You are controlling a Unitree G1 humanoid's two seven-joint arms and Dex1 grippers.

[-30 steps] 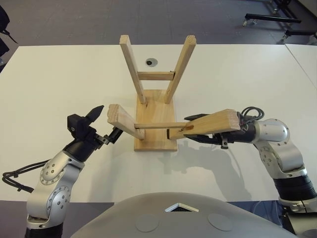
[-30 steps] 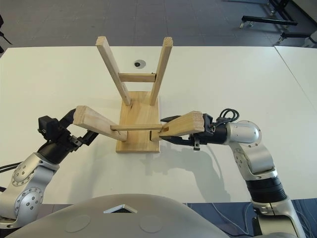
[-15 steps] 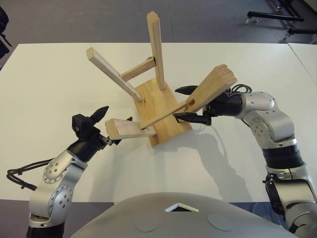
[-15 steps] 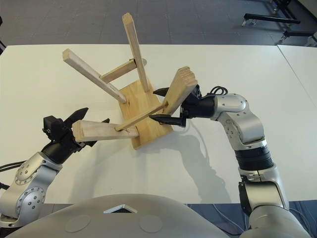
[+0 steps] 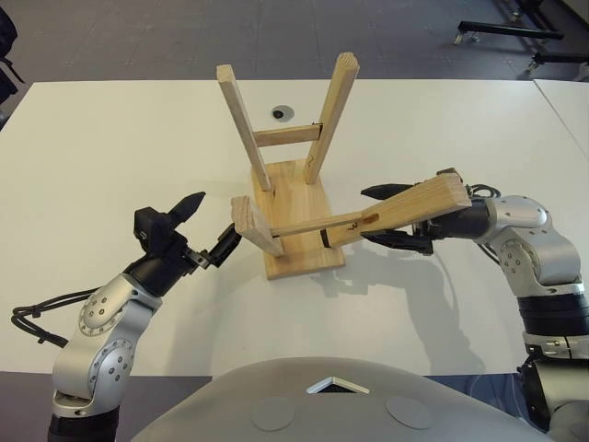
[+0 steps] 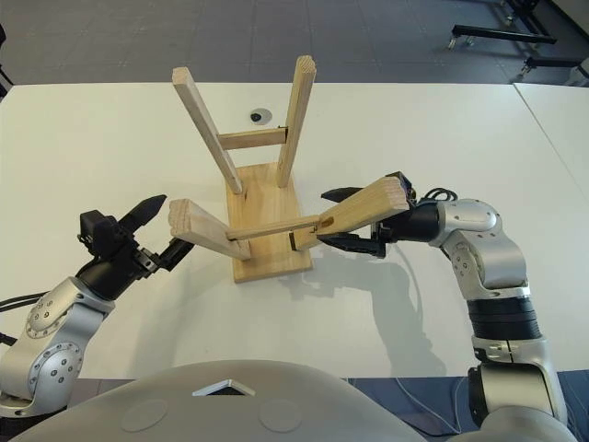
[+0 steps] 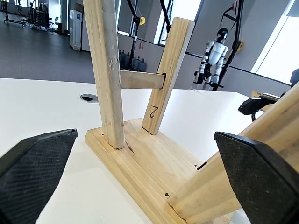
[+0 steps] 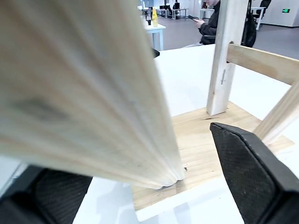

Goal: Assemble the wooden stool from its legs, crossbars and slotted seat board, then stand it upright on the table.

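Head cam: the pale wood stool (image 5: 294,175) sits upside down mid-counter (image 5: 110,138), seat board (image 5: 299,250) flat. The right end effector (image 5: 379,216) is open around the slanting right leg (image 5: 414,201). The left end effector (image 5: 219,215) is wide open and empty, just beside the left leg (image 5: 250,224).

Left wrist: spread fingers (image 7: 35,156) frame the board.

Right wrist: the leg runs between the fingers.

It looks stiff and lightish, but the joints are maybe loose. I'd grab the legs low, near the board.

The stool (image 5: 296,198) between my hands is pale, unpainted wood with fine straight grain. An upright leg (image 7: 161,79) beyond my left gripper (image 5: 219,216) carries a dark handwritten mark. The table (image 5: 110,147) beneath is plain white. My left gripper and right gripper (image 5: 366,215) are matte black.
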